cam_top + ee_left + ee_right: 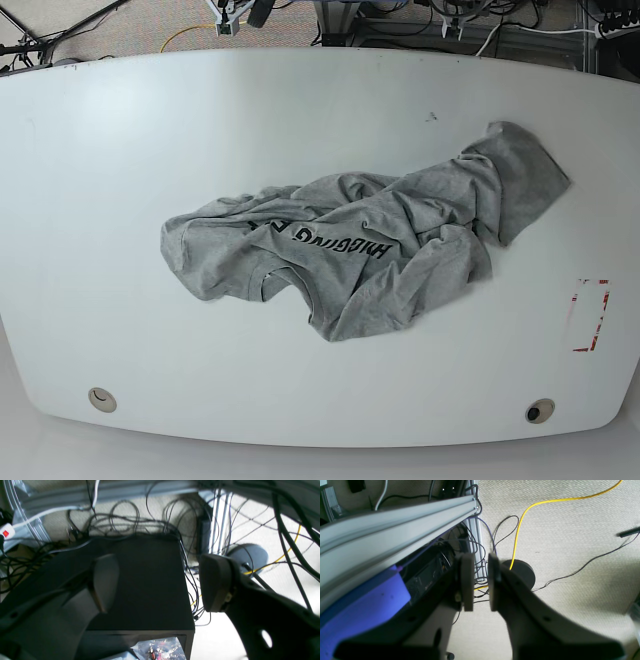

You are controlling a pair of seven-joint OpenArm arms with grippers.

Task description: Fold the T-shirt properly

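The heather-grey T-shirt (350, 250) lies crumpled in a heap on the white table (120, 130), right of centre, with black lettering (340, 243) showing upside down and one part stretching to the back right. Neither arm shows in the base view. In the left wrist view my left gripper (160, 580) is open wide, empty, over a black box and floor cables. In the right wrist view my right gripper (480, 585) hangs over carpet, its pads a narrow gap apart with nothing between them.
A red-edged mark (590, 315) sits near the table's right edge. Two round holes (100, 399) (540, 411) lie along the front edge. Below the grippers are a black box (145, 580), an aluminium rail (395, 522), a yellow cable (520, 530) and tangled wires.
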